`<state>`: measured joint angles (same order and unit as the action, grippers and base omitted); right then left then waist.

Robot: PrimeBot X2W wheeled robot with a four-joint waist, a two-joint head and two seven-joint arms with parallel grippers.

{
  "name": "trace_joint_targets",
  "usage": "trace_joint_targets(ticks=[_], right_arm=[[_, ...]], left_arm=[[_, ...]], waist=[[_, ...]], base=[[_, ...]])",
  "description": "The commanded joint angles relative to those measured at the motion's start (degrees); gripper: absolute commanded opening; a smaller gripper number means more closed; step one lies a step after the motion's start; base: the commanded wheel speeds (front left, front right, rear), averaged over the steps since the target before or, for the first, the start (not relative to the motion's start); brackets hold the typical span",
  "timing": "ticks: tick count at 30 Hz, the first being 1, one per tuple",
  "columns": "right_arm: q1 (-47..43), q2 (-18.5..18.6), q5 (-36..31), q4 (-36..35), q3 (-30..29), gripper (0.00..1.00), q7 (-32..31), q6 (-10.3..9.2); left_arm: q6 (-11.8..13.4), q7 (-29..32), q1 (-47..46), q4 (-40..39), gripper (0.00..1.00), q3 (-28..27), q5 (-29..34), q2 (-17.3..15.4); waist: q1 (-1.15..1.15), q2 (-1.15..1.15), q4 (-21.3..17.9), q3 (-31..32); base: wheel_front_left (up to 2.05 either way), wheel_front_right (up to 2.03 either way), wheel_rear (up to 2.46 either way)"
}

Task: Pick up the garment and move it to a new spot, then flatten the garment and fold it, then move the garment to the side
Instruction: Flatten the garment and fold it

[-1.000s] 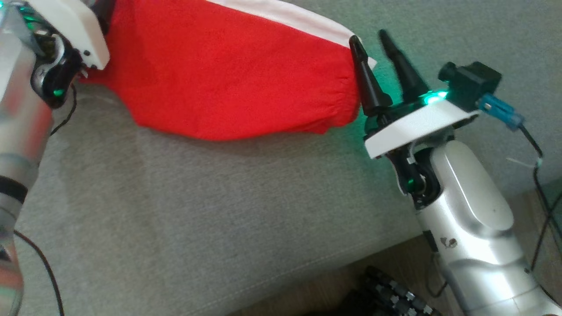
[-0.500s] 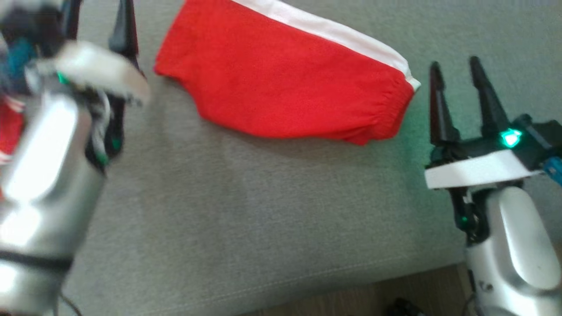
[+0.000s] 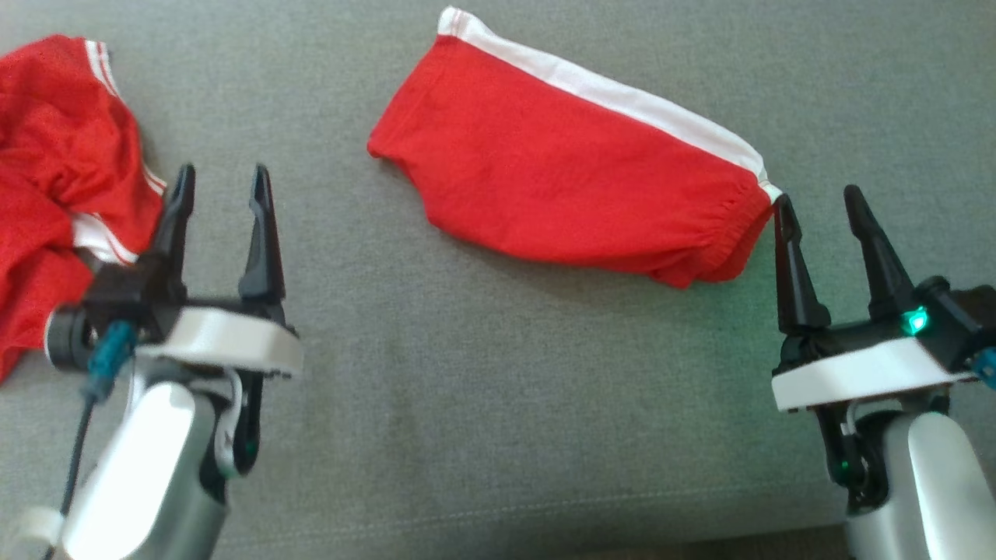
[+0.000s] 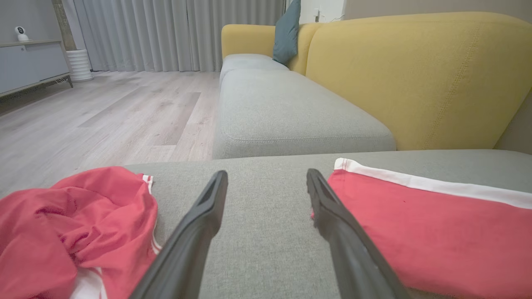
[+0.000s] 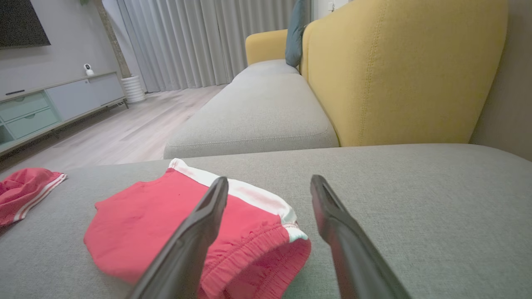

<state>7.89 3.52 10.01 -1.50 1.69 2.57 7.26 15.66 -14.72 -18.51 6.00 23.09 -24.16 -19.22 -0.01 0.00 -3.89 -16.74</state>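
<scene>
The folded red garment (image 3: 576,194) with a white stripe lay flat on the grey sofa seat (image 3: 467,404), between the two grippers. The left gripper (image 3: 223,169) had its fingers spread wide and empty, just right of a crumpled red cloth (image 3: 54,194). The right gripper (image 3: 817,194) was spread and empty too, one fingertip just beside the garment's right end.

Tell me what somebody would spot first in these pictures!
The bright red shorts with a white side stripe, lying folded flat in the middle of the grey sofa seat, jump out first. A second red garment sits crumpled at the seat's left end. The left pincer stands open between the two garments, the right pincer open by the shorts' waistband.
</scene>
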Motion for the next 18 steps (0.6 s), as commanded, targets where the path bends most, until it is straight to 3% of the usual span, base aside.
trace_joint_targets(ticks=[1,18], right_arm=[[-0.19,-0.19,-0.04,-2.55,1.32,1.00,-0.27,0.23],[-0.50,-0.49,-0.25,-4.37,1.17,1.00,-1.88,0.23]], left_arm=[[0.28,-0.28,0.01,-2.38,1.00,-3.01,0.81,-0.75],[-3.62,-0.28,1.90,-2.26,1.00,-5.98,5.48,2.61]], waist=[[0.01,0.00,0.39,0.77],[0.01,0.00,0.79,0.73]], base=[[0.00,0.00,0.00],[0.00,0.00,0.00]])
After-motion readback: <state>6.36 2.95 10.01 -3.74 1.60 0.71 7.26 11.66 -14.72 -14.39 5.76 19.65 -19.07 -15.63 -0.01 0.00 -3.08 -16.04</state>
